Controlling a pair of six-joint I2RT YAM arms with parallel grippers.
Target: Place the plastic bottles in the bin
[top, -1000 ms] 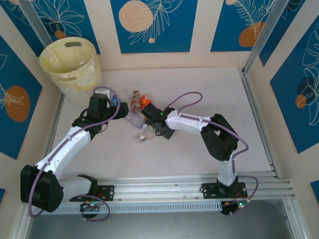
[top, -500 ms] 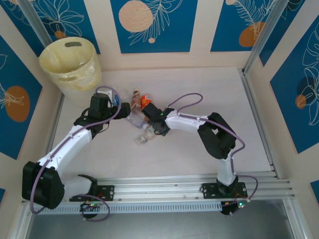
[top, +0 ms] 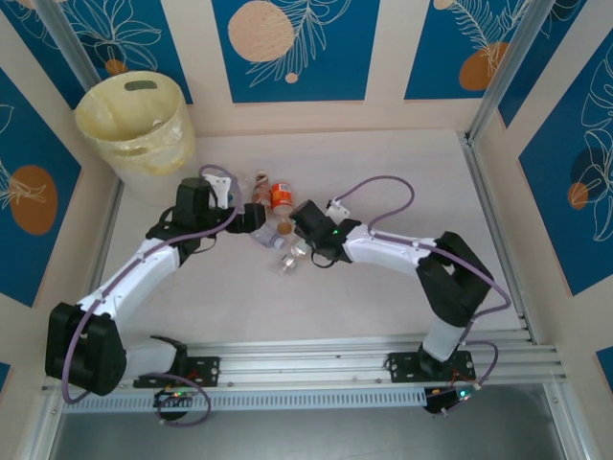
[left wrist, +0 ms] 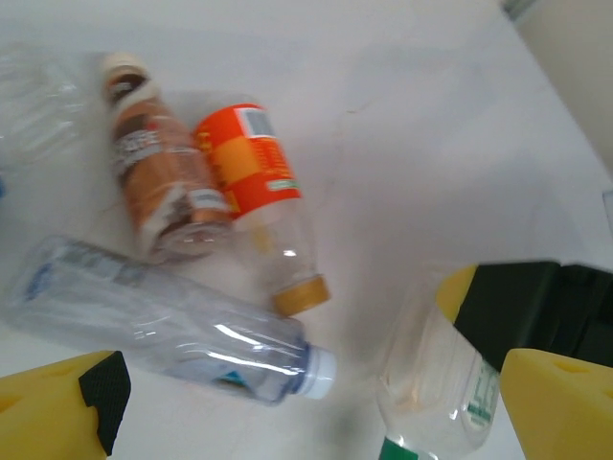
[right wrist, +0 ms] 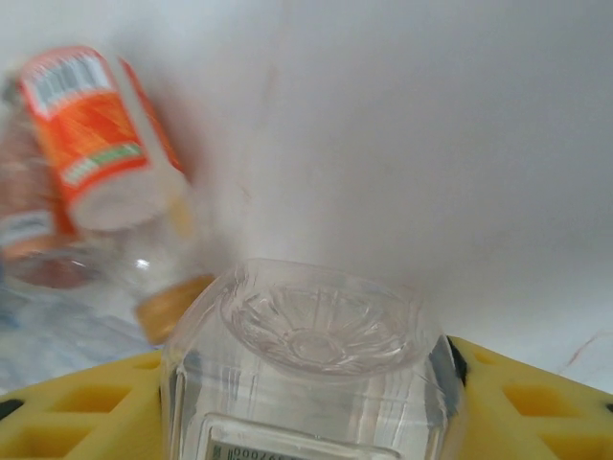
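right claw has a bottle, bin sits well away

pale counter (top: 402,182) fenced by blue patterned walls. the bin (top: 144,144) stands at the upper left of the overhead frame. the loose plastic bottles (top: 271,203) are bunched just left of centre, well apart from it.

the step in hand, as i read it, is the grasp on one bottle. the right claw (top: 298,249) is closed on a clear bottle (right wrist: 321,355), with its yellow pads (right wrist: 536,412) against both sides and the moulded base facing the wrist camera. in the overhead frame that bottle is just below the bunch, and i cannot tell whether it touches the counter.

the left claw (left wrist: 311,417) is spread wide with nothing in it. it hovers over three bottles lying on their sides. a brown-labelled bottle (left wrist: 158,177) touches an orange-labelled bottle (left wrist: 251,182), and a white-capped bottle (left wrist: 163,321) lies across the lower left of its wrist frame.

the next move, by my judgement, is to lift the held bottle clear of its neighbours. it then has to travel to the upper left corner and be let go above the rim. the bin is tall, so height should come first. the thin plastic may buckle or slip, and the two arms are near each other, so the path wants care.
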